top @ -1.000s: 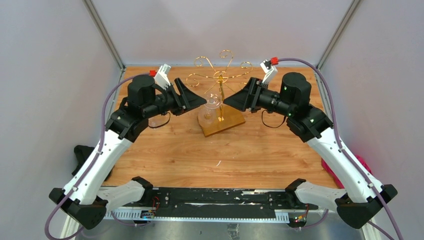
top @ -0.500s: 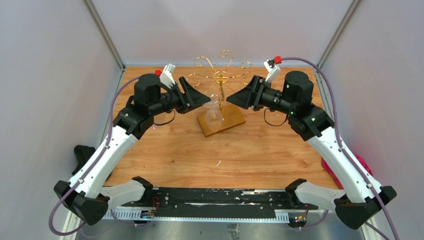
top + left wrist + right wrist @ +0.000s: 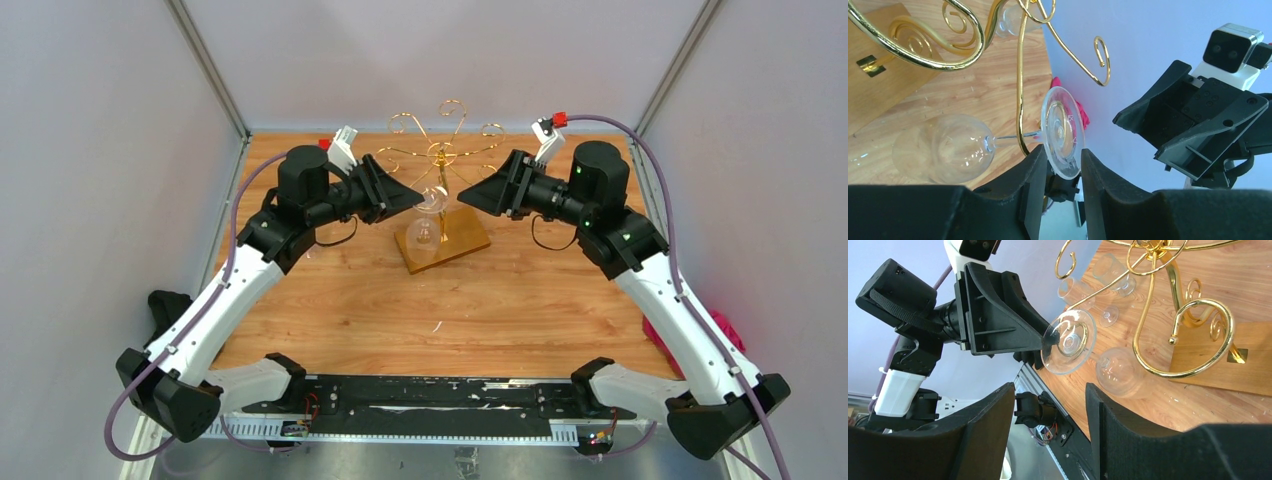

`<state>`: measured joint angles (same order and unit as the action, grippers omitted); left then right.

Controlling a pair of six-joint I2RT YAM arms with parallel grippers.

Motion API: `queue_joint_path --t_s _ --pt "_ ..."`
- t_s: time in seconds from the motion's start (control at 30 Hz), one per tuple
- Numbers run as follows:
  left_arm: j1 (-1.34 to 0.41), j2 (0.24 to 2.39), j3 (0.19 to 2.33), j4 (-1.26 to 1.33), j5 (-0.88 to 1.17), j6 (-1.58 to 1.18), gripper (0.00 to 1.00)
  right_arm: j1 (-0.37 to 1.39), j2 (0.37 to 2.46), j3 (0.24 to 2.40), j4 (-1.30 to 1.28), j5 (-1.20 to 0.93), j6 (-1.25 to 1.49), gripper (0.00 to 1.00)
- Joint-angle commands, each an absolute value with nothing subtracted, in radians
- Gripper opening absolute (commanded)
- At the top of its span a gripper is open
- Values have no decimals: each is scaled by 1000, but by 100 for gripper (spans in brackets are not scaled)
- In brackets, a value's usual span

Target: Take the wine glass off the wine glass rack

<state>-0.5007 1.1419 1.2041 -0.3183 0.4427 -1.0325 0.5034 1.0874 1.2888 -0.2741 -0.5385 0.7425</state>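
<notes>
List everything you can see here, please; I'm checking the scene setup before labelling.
wine glass rack: one, gold wire on a wooden base, mid-table toward the back.
wine glass: one, clear, hanging from the rack.
other glasses: at least two, clear, on the table near the left arm.
cloth: one, pink, by the table's right edge.
table: one, wood-grain.
left gripper: black, fingers either side of the wine glass's foot.
right gripper: black, open, empty, right of the rack.
</notes>
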Motion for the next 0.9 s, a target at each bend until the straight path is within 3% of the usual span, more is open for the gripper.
queue_joint_path --t_s 0.0,0.13,0.7,0.87 --pt "-509 1148 1187 -266 470 -1044 36 482 1078 1266 -243 -574 759 59" --pt "-509 1150 1182 -262 468 -1044 33 472 1076 1257 -228 -591 771 58" --pt "-509 1172 1215 -345 478 -1060 0 462 1069 1238 -182 -626 819 58" --pt "-509 1177 1215 -321 508 -1138 0 462 1070 1238 -169 -636 834 58"
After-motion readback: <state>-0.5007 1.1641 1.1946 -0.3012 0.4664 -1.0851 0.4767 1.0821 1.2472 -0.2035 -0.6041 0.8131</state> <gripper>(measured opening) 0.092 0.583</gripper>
